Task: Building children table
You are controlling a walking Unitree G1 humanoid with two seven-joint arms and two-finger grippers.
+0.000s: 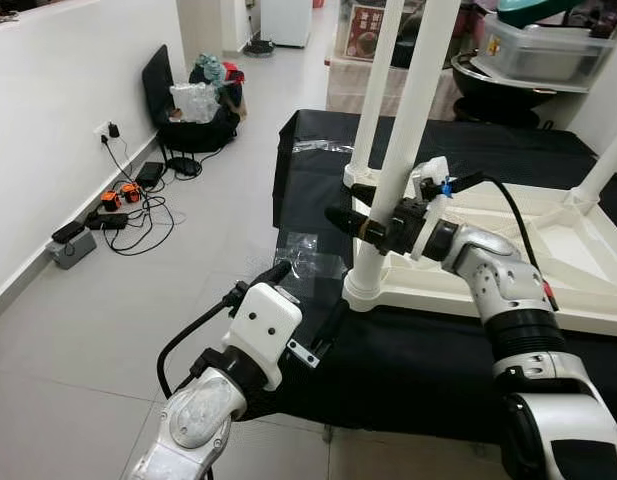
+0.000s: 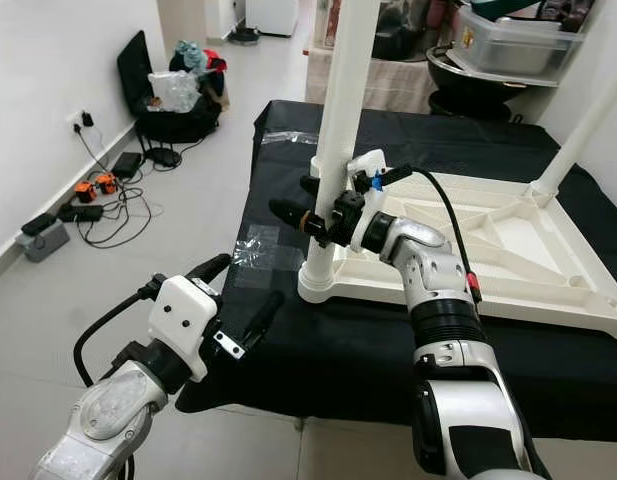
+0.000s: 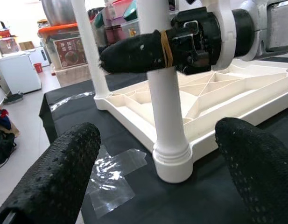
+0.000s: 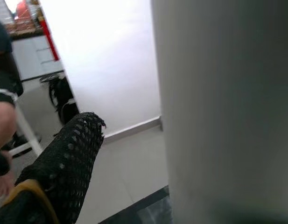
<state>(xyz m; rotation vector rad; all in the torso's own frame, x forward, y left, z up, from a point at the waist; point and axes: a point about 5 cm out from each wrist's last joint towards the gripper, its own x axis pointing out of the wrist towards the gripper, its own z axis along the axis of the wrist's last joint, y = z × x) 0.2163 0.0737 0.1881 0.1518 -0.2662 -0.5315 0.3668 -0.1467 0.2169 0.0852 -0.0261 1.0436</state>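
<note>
Leg-fitting stage. The upturned white children's table (image 2: 508,245) lies on the black-covered tabletop (image 2: 368,350). The right gripper (image 2: 310,203) has its jaws open around the near-corner leg (image 2: 338,130), well above its socket. The left gripper (image 3: 162,177) hovers nearby, jaws spread wide and empty. Judged next: twist or press the leg home, which calls for a steady, upright hold.

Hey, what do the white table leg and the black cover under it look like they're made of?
The table leg looks like moulded plastic: smooth, matte white, with a ribbed collar at its base. The right gripper is around it. The cover looks like thin black cloth or plastic sheeting: it drapes over the edge with creases; which one is unclear.
</note>
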